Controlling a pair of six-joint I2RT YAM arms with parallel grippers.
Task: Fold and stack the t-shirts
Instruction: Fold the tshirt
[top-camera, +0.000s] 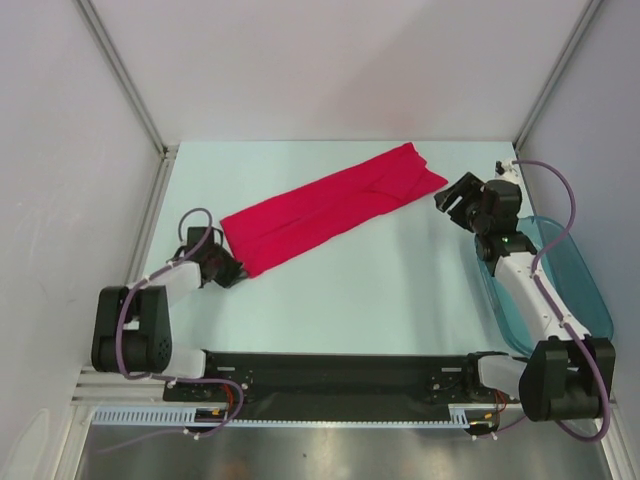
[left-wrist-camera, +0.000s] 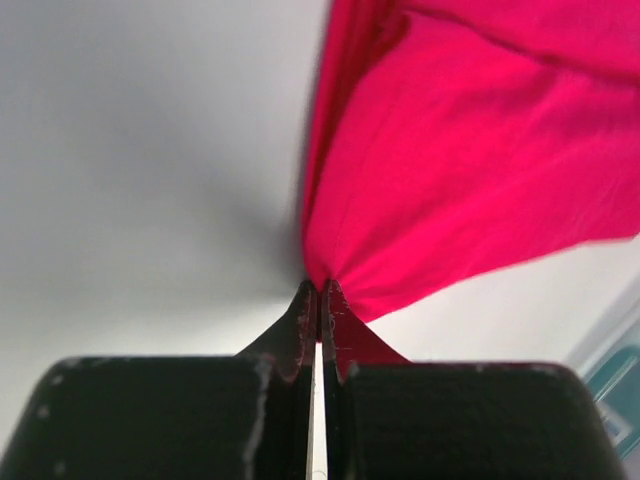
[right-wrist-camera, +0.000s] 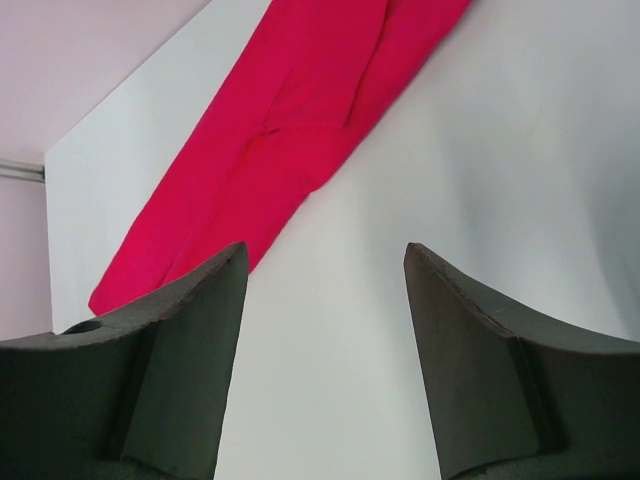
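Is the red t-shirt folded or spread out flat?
Folded: the t-shirt lies as a long narrow band with overlapping layers along its middle.

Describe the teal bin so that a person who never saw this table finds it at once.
Look at the pale table, then at its right edge, beside the right arm. There sits a long bin, partly covered by that arm. It alone is translucent teal plastic; the red t-shirt nearby is cloth.

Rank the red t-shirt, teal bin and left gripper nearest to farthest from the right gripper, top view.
1. red t-shirt, end beside the right gripper
2. teal bin, right edge
3. left gripper, far left, pinching the t-shirt
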